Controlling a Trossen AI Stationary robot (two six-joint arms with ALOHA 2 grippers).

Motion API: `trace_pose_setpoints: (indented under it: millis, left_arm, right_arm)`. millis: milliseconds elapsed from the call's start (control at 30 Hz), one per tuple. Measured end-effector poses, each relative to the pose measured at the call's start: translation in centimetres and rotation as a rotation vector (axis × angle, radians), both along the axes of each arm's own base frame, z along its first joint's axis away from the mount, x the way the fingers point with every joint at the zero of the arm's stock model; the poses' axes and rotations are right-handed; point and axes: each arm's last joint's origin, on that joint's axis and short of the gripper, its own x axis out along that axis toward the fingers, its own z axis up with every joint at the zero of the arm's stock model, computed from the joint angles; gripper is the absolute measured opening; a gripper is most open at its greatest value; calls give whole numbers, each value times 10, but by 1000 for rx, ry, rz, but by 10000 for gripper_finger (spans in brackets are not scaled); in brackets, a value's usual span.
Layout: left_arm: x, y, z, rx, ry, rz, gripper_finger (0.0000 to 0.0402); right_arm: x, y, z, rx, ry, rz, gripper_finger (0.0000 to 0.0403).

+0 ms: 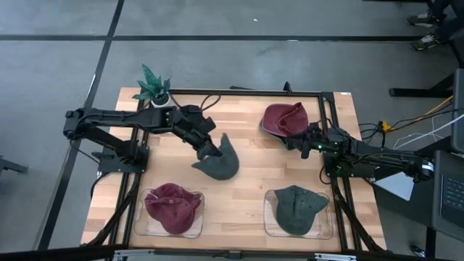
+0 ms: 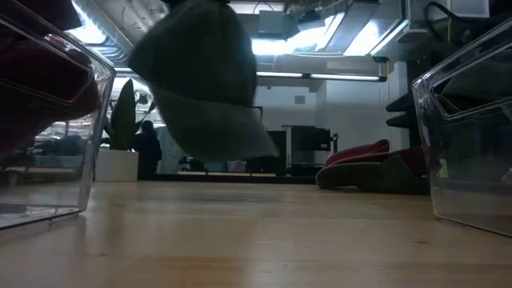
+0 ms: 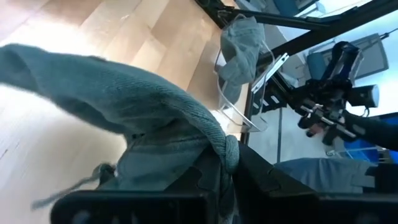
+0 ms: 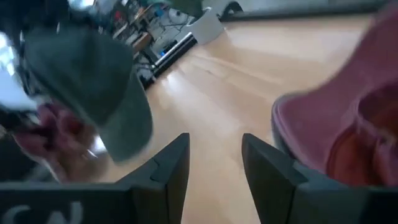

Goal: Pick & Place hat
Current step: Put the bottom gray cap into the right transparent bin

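Green hat (image 1: 219,162) pinched in left pincer (image 1: 207,151), mid-table, off wood.

Matt knitted cloth hat (image 1: 217,164), smooth pale wood table (image 1: 246,196).

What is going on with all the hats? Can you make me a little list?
left gripper: shut on the green hat, lifted off the table
right gripper: open, beside the red hat, not holding it
left bin: a red hat inside
right bin: a green hat inside
plant: at the table's far left corner
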Motion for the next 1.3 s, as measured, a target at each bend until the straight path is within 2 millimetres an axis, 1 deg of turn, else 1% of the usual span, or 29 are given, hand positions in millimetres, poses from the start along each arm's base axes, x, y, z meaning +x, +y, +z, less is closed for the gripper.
trace_pose_setpoints:
  millis: [100, 167, 333, 500, 567, 633, 800, 900, 1033, 1167, 1300]
  left_arm:
    - [13, 1, 1, 19, 0, -13, 19]
    - [21, 2, 2, 37, -7, -24, 19]
    - [38, 3, 4, 59, -11, -39, 19]
    - [46, 4, 5, 66, -9, -46, 20]
    - [46, 4, 5, 69, -9, -46, 20]
    - [46, 4, 5, 69, -9, -46, 20]
    - [46, 4, 5, 71, -9, -43, 20]
    - [46, 4, 5, 71, -9, -42, 20]
    - [46, 4, 5, 61, -5, -35, 20]
    - [46, 4, 5, 55, -3, -31, 20]
    - [46, 4, 5, 31, 6, -15, 20]
  right_arm:
    - [0, 0, 0, 146, -44, -16, 147]
    - [1, 2, 0, 229, -58, 29, 147]
    - [1, 6, 2, 252, -68, 151, 147]
    - [2, 6, 3, 414, -108, 117, 147]
    - [2, 5, 3, 440, -115, 102, 147]
    - [2, 5, 5, 428, -132, 97, 147]
    - [4, 4, 25, 215, -265, 150, 147]
    - [5, 3, 48, 64, -287, 144, 147]
    - [12, 1, 80, -154, -269, 168, 147]
    - [27, -1, 112, -378, -232, 249, 147]
    - [49, -5, 143, -551, -202, 350, 147]
